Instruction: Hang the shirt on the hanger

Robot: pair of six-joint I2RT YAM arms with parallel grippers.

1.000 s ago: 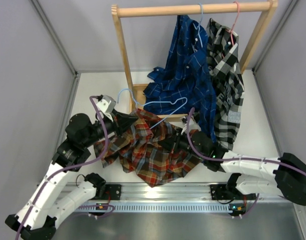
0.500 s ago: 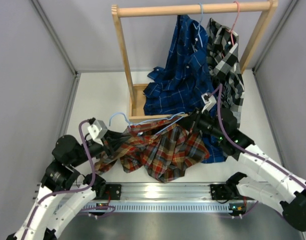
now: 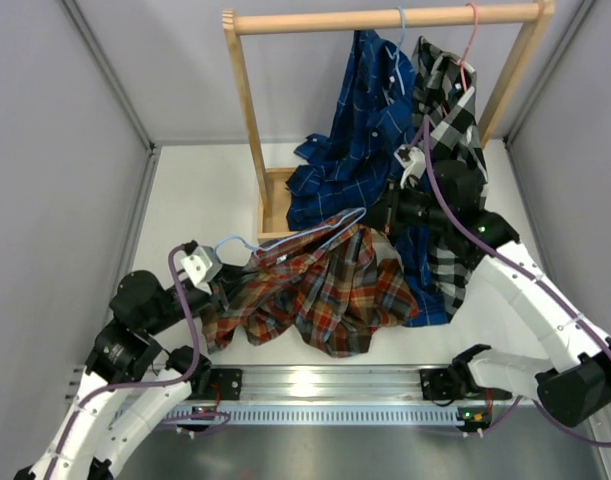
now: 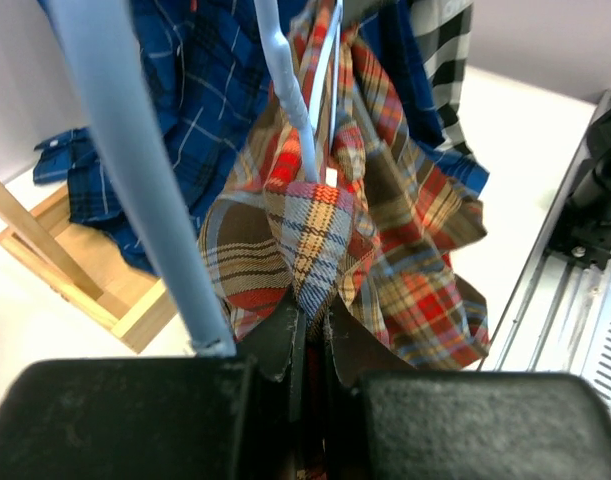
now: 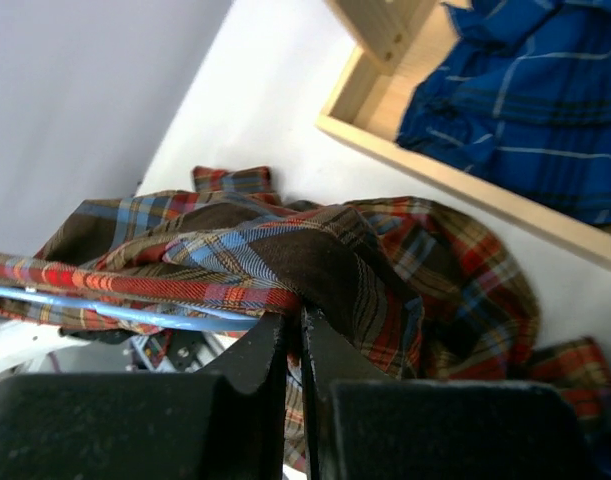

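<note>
Left gripper [image 4: 310, 320] and right gripper [image 5: 295, 325] each clamp the shirt [image 3: 325, 295]; spread it taut so the hanger [image 4: 153, 190] seats inside the shoulders.

The shirt [image 3: 320, 290], red-orange plaid with dark green-blue and yellow stripes, is bunched and lifted. Its top edge is stretched taut from 8 o'clock up to 2 o'clock, and the rest sags in loose folds toward 6 o'clock. The hanger [image 3: 315, 232], thin light-blue wire, runs along that top edge, partly inside the cloth, with its hook sticking out at the 9 o'clock end.
</note>
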